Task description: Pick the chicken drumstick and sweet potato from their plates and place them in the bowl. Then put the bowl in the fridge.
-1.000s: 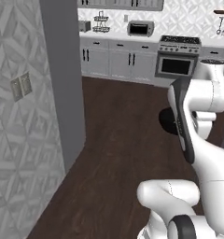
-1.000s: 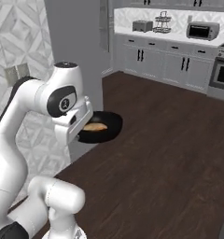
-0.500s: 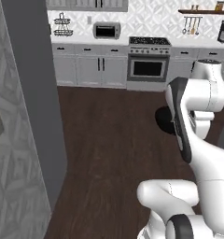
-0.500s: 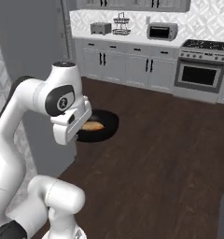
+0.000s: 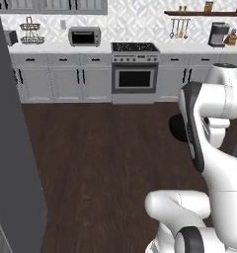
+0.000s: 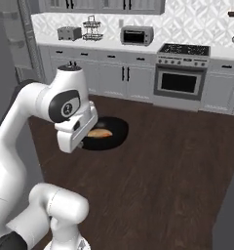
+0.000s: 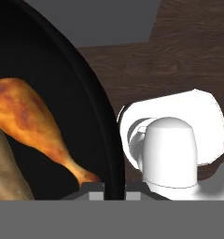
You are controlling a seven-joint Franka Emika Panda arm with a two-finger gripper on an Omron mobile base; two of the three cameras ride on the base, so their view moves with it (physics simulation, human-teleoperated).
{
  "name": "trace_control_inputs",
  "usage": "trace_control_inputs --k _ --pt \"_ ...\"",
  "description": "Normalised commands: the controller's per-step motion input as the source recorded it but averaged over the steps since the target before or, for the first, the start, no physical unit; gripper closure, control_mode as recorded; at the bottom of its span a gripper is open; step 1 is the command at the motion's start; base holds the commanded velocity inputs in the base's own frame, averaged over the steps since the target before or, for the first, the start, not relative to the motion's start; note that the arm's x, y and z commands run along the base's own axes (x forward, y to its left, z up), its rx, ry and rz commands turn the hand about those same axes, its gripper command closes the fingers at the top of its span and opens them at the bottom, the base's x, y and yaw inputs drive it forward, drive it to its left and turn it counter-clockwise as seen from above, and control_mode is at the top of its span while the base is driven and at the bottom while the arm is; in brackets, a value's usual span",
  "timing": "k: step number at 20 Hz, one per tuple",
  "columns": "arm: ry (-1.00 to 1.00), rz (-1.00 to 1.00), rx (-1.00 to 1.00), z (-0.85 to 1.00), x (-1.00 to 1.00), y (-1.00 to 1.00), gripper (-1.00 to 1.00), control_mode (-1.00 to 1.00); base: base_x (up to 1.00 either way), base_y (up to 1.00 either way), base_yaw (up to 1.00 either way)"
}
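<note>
Both food bits, drumstick [image 7: 27,122] and sweet potato [image 7: 4,172], sit in the black bowl [image 6: 116,134], gripper [image 7: 115,187] pinched tight on just its rim, carried over the kitchen floor [image 6: 177,166], so imo any jerk w/ the base could tip it b4 the fridge [image 5: 12,148].

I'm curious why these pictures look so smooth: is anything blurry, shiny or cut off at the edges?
Left base view: evenly lit and sharp, hardly any shadows on the dark wooden floor. Right base view: the glossy black round bowl shows only faint sheen. Hand view: close up, the orange-brown chicken drumstick looks soft-edged, and the dull brown sweet potato is cropped by the frame.
</note>
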Motion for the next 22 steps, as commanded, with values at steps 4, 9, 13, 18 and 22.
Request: trace_control_inputs --k 4,9,13,18,22 --pt "0.0 0.0 0.0 0.0 0.0 0.0 1.0 1.0 1.0 0.17 0.0" --pt "0.0 0.0 0.0 0.0 0.0 0.0 1.0 1.0 1.0 0.02 0.11" --pt "0.0 0.0 0.0 0.0 0.0 0.0 1.0 1.0 1.0 0.0 0.26" --pt "0.0 0.0 0.0 0.0 0.0 0.0 1.0 1.0 1.0 0.0 0.36" --pt "0.0 0.0 0.0 0.0 0.0 0.0 1.0 1.0 1.0 0.0 0.36"
